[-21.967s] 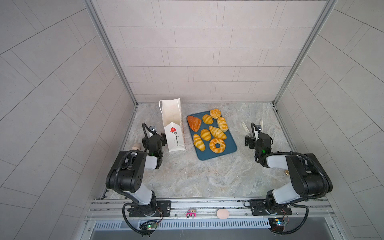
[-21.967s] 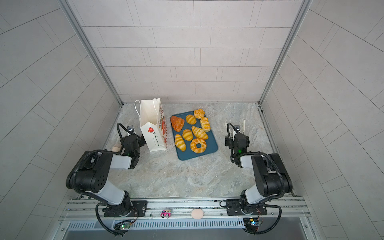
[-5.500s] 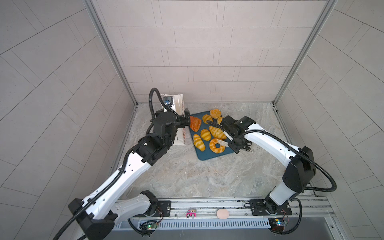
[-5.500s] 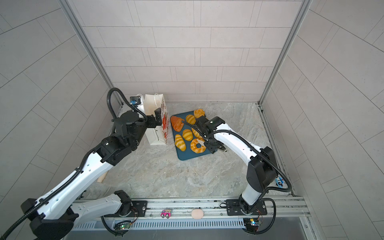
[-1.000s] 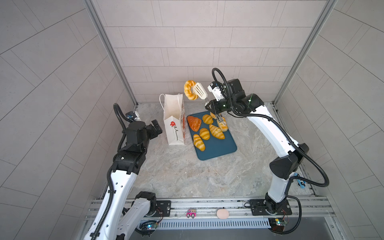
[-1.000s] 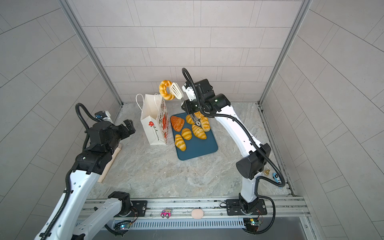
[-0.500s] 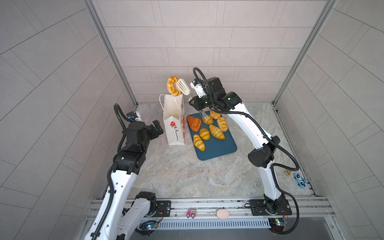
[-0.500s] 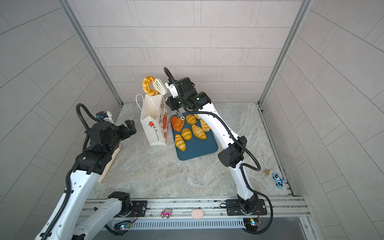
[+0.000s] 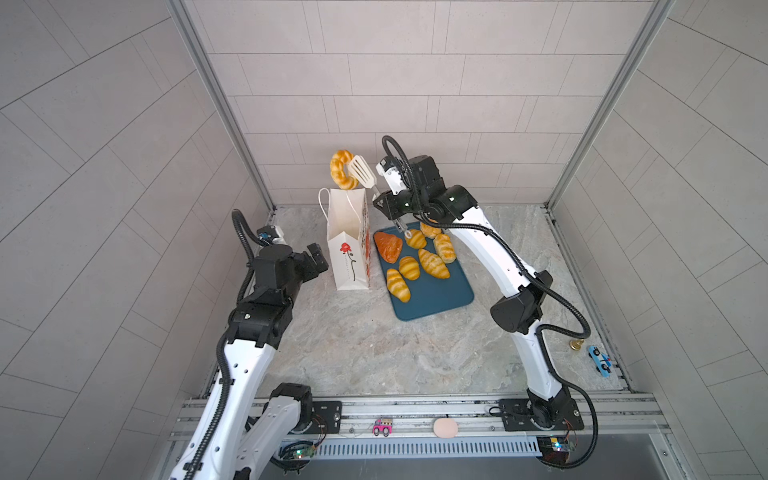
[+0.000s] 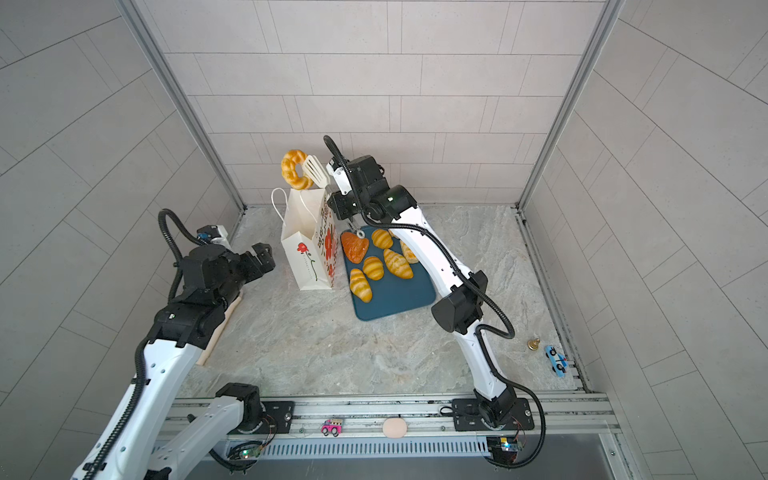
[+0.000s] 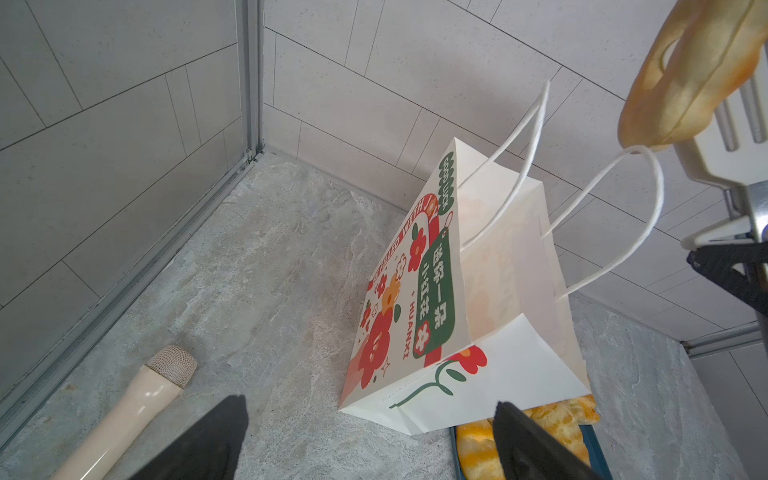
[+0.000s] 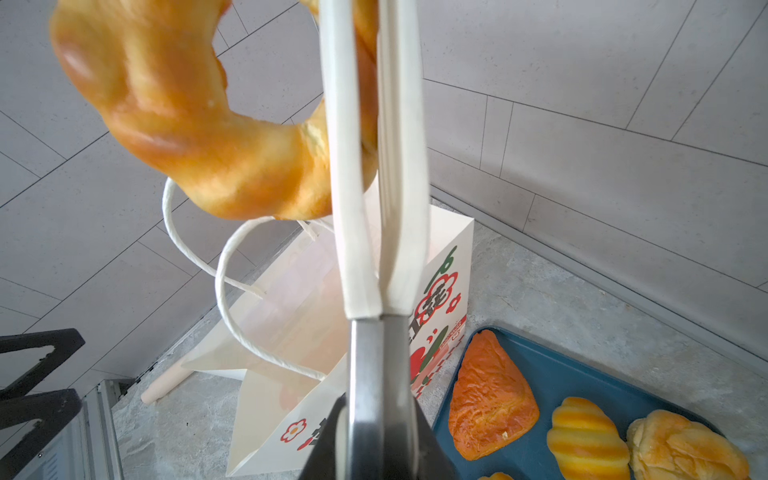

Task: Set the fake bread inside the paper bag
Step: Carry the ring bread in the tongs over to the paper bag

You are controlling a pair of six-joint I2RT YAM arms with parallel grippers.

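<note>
In both top views the right end effector (image 9: 392, 210) (image 10: 343, 210) is closed on the metal handles of a pair of tongs (image 9: 362, 172) (image 10: 316, 171). The white slotted heads of the tongs pinch the ring doughnut (image 9: 341, 170) (image 10: 293, 169), which hangs in the air directly above the open mouth of the paper bag (image 9: 347, 232) (image 10: 303, 245). The bag stands upright on the bench (image 9: 365, 349) (image 10: 316, 340), just beside the dark-blue tray (image 9: 432, 295) (image 10: 395, 299), where the other pieces of fake bread (image 9: 433, 263) (image 10: 398, 263) lie. The left end effector (image 9: 318, 259) (image 10: 262, 257) is near the bag on its other side, apart from it, with the jaws wide open and holding nothing.

In the left wrist view the two black fingers of the left end effector (image 11: 368, 403) are spread far apart and empty. On the side of the bag (image 11: 498, 257) I can read "GOOD LUCK" and "HUANXI", and there are Chinese characters on a green label. The doughnut (image 11: 685, 70) is above the cord handles (image 11: 648, 216); whether it touches them I cannot tell.

In the right wrist view the right end effector (image 12: 382, 436) clamps the tongs (image 12: 365, 208). The doughnut (image 12: 174, 116) is squeezed between their heads, over the bag (image 12: 291, 332). The reddish triangular loaf (image 12: 490, 399) lies on the tray (image 12: 582, 374).
</note>
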